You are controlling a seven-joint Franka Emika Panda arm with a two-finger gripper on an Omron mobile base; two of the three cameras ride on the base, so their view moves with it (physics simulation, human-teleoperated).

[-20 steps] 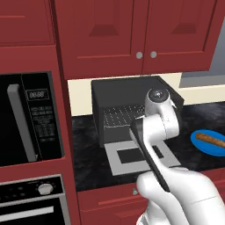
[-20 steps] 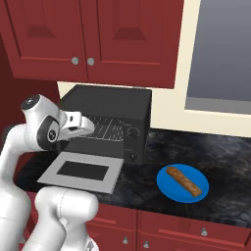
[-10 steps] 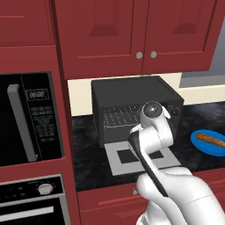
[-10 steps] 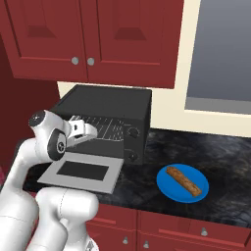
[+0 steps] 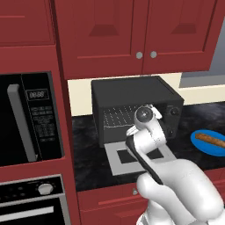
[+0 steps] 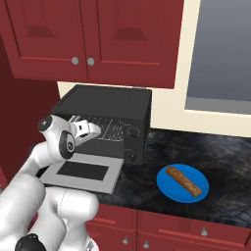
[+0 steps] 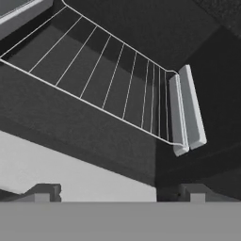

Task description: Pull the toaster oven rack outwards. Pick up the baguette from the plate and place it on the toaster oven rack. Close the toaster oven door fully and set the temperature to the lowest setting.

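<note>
Red cabinets up top, dark speckled bench (image 6: 220, 152) below w/ the toaster oven (image 5: 132, 94) sitting against the wall. Its door (image 6: 81, 171) is dropped flat open toward the robot. Gripper (image 6: 90, 130) hangs right at the mouth of the cavity, jaws spread wide and holding nothing. Hand cam looks down onto the wire rack (image 7: 101, 82), and the front edge isn't between the fingertips (image 7: 44, 192) yet, so the rack looks not pulled out.

Baguette (image 6: 184, 180) is on the blue plate (image 6: 166, 186), over to the right of the oven, well apart from the arm.

What could go wrong imo: the rack wire is super thin, so if the jaws close a bit high or low they'll just pinch air or slip off mid-pull. Also the open door sits right under the wrist, so dipping too low = bumping it. Pulling at an angle could jam the rack in its side rails.
</note>
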